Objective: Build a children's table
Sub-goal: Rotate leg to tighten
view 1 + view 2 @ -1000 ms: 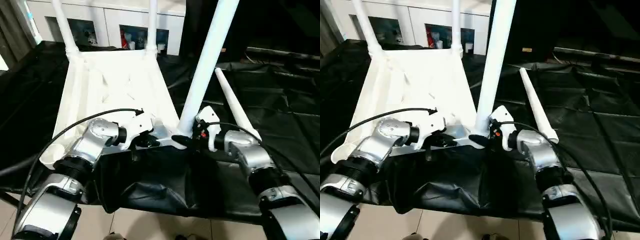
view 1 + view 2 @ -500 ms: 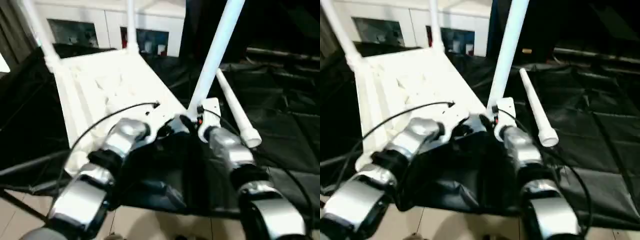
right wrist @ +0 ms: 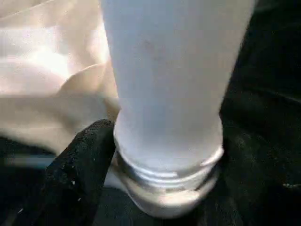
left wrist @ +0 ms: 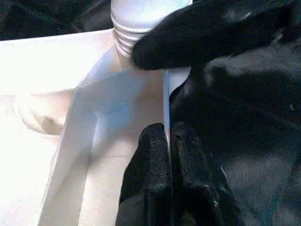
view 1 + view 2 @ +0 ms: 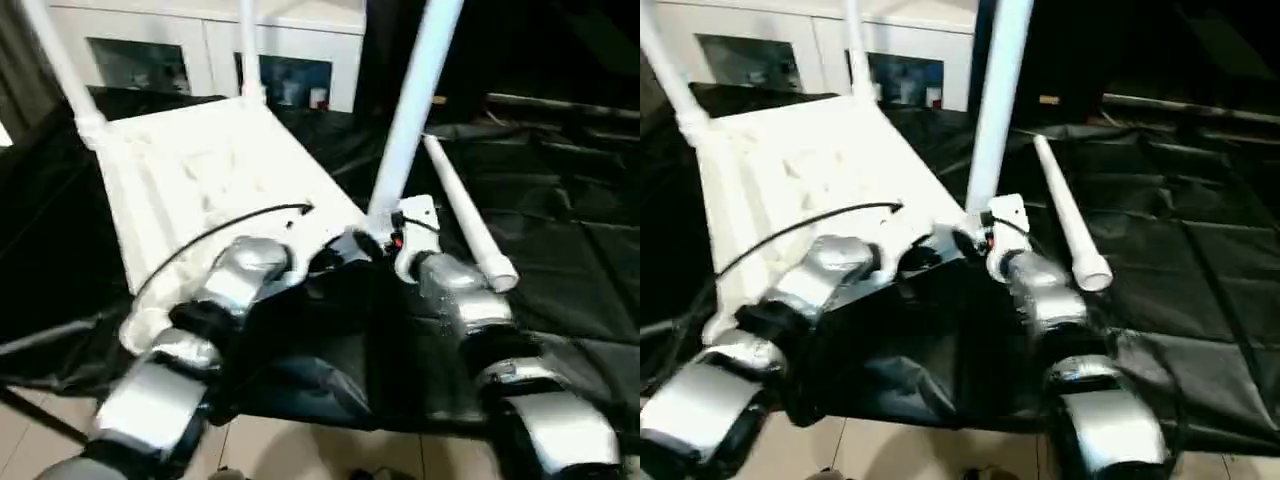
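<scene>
One tabletop (image 5: 210, 170) lies upside down on the black-draped surface (image 5: 560, 230), its ribbed underside facing up, and four white legs can be counted. Three stand upright in corner sockets: two at the far corners, the far left leg (image 5: 62, 70) and the far right leg (image 5: 247, 50), and the near leg (image 5: 410, 105) at the near right corner, between the two hands. The fourth, the loose leg (image 5: 465, 210), lies flat on the black cover just beside the tabletop on the robot's right, wide end toward the robot. The near left socket (image 5: 140, 325) has no leg in it.

All three standing legs are cut off by the top of the head views, so their upper ends cannot be made out. Behind the tabletop, a white cabinet (image 5: 290, 60) with glass doors is also cropped, and what sits on its shelves is too small to tell.

The left hand (image 4: 167, 141) has its two fingers pinched narrow on the thin edge of the tabletop, close to the near leg's socket (the threaded collar of that leg shows just beyond it). The right hand (image 5: 370, 240) is at the foot of the near leg; in its wrist view one black finger (image 3: 82, 165) lies against the collar, the other is hidden behind the leg, so I cannot tell whether it grips.
</scene>
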{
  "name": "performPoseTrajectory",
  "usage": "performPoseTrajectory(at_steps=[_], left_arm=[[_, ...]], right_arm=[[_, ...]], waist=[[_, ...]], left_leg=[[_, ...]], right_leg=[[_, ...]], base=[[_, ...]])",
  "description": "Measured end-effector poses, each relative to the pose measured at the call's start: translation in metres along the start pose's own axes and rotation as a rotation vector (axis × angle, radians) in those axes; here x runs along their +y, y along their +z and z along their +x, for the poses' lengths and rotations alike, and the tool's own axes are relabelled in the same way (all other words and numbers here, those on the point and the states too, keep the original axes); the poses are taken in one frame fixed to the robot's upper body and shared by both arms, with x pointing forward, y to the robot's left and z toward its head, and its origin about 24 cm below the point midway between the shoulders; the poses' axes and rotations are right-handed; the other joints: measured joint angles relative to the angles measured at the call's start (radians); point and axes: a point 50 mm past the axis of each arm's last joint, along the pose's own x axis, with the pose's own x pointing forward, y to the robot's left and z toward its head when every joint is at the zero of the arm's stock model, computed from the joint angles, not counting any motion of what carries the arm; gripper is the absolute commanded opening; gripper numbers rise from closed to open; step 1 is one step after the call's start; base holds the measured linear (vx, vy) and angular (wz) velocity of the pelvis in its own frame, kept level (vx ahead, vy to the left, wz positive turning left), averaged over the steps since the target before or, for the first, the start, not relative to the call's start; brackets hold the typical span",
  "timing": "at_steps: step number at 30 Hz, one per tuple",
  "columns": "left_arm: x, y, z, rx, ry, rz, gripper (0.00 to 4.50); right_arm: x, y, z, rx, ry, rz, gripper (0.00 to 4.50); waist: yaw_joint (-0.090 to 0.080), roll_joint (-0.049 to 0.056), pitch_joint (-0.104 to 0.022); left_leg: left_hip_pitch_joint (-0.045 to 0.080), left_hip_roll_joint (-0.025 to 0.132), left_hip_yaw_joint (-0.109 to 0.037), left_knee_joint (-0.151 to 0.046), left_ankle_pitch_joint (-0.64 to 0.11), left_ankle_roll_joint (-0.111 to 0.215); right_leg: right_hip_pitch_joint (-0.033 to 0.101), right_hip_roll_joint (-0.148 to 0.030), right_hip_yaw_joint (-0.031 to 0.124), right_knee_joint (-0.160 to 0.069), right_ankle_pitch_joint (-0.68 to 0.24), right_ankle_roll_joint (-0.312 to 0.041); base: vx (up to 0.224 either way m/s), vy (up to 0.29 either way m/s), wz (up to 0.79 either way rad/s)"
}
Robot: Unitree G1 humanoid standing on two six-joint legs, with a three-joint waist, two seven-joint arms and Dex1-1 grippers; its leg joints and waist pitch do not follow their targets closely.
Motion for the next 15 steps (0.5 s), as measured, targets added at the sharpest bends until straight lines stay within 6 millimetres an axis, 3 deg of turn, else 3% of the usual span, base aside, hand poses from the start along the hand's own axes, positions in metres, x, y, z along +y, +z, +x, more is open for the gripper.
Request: performPoseTrajectory(at_steps=[5,15], left_arm=[[0.001,-0.011,-0.022,-0.011,-0.137,0.060,0.00],[-0.004,-0.015,-0.032,-0.016,-0.249,0.091,0.00]], right_arm=[[-0.002,0.000,-0.015,0.037,0.216,-0.081,3.54],[-0.001,-0.001,-0.026,0.069,0.374,-0.140,3.54]], waist=[[0.009,0.001,0.001],[0.030,0.001,0.001]], left_leg=[[-0.001,0.001,0.000,0.000,0.002,0.002],[-0.002,0.001,0.003,0.001,0.002,0.003]], right_leg=[[0.000,0.000,0.000,0.000,0.002,-0.004],[0.000,-0.001,0.002,-0.001,0.001,-0.003]], base=[[0.000,0.000,0.00],[0.000,0.000,0.00]])
